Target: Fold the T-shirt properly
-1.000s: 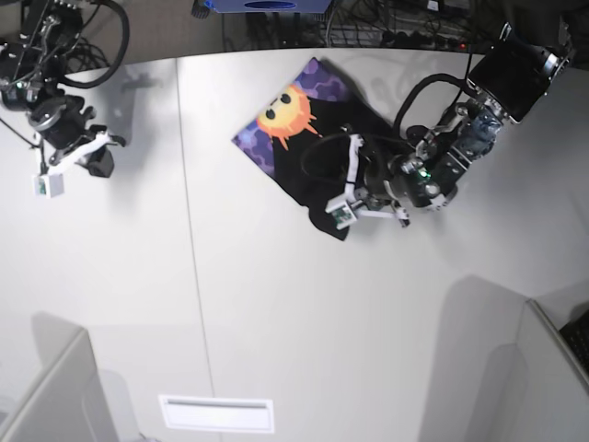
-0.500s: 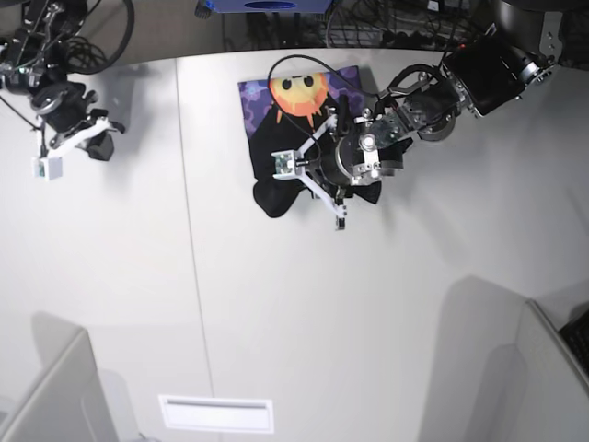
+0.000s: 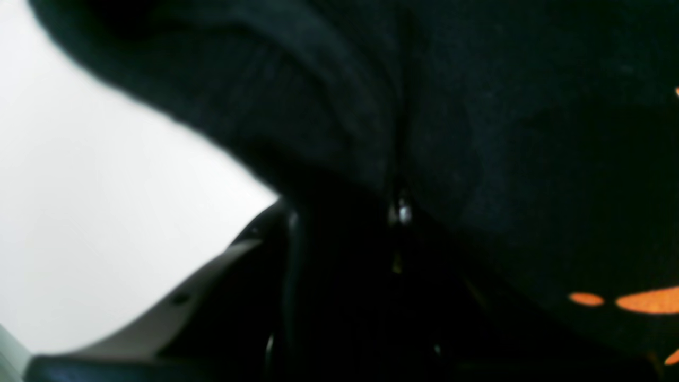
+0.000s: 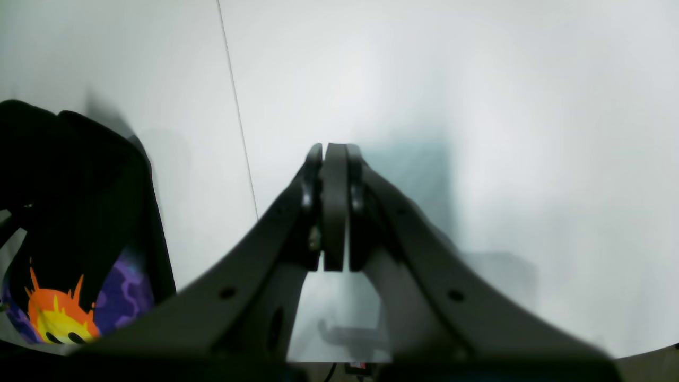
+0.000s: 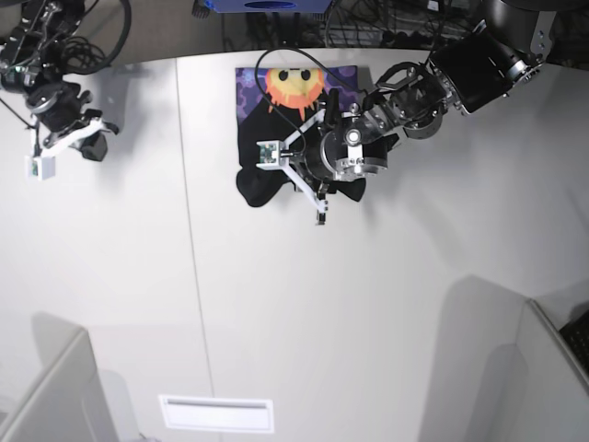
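While the right gripper (image 4: 334, 151) waits at the far left of the base view, shut and empty above the table (image 4: 477, 95), the change is on its other side. The T-shirt (image 5: 262, 152), well apart from it, has swung from a slant to nearly square over the last second, then slid a little towards it. The sun-face print (image 5: 294, 87) lies beyond the left gripper (image 3: 345, 212), and bunched black cloth sits just beside and beneath that gripper, whose fingers appear closed on a fold. The arm seems to be turning the bundle to line it up; I judge the folding well along, with the loose near edge perhaps needing a tidy. Counted: two grippers, one T-shirt, one sun-face print, one table.
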